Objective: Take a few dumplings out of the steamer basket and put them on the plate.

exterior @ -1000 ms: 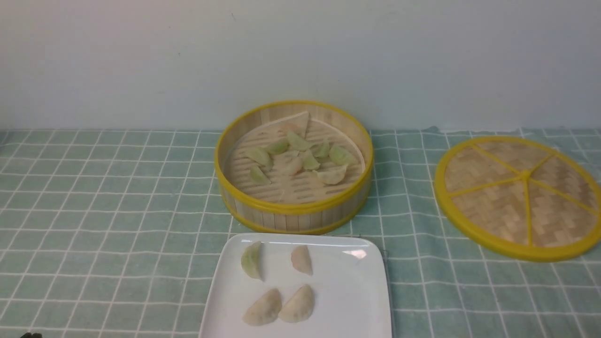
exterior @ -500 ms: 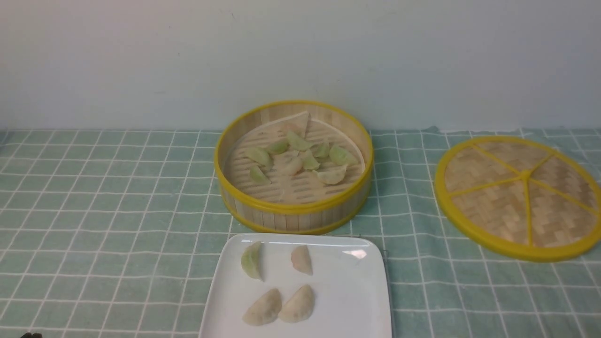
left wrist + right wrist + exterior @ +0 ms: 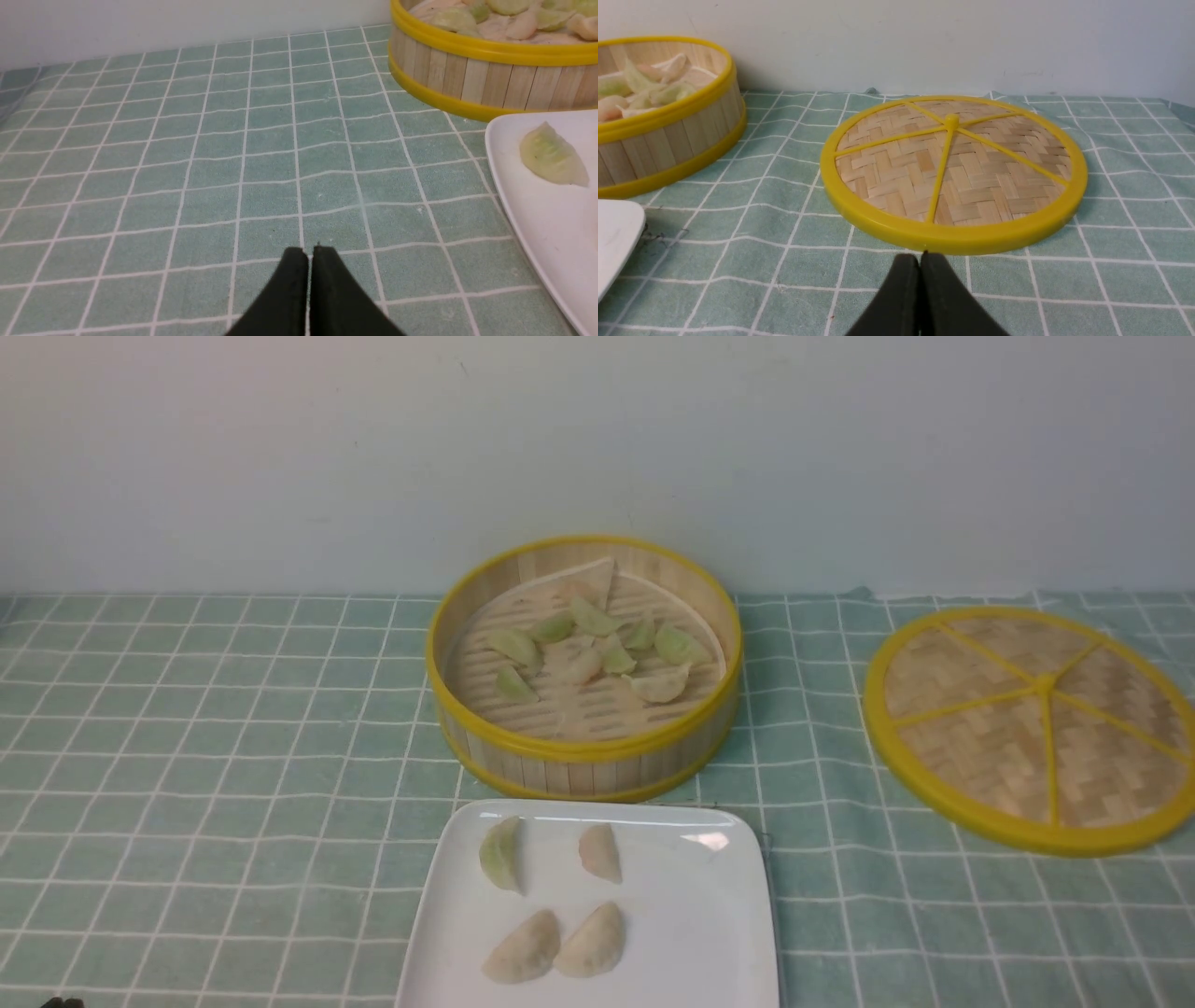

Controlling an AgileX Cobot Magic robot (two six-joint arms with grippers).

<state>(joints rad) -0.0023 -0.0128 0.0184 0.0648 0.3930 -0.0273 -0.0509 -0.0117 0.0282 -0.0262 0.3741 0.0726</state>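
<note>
The steamer basket point(image 3: 583, 754) stands at the table's middle back, with several green, white and pinkish dumplings point(image 3: 597, 653) on its slatted floor. In front of it lies the white square plate point(image 3: 691, 933), carrying one green dumpling point(image 3: 501, 854), one pinkish dumpling point(image 3: 600, 852) and two cream ones point(image 3: 555, 947). My left gripper point(image 3: 308, 254) is shut and empty over the cloth, left of the plate point(image 3: 546, 224) and basket point(image 3: 486, 51). My right gripper point(image 3: 920, 259) is shut and empty, just short of the lid's rim. Neither gripper's fingers show in the front view.
A flat woven lid with a yellow rim point(image 3: 1032, 728) lies on the right of the table, also in the right wrist view point(image 3: 952, 172). A green checked cloth point(image 3: 215, 756) covers the table. A pale wall runs behind.
</note>
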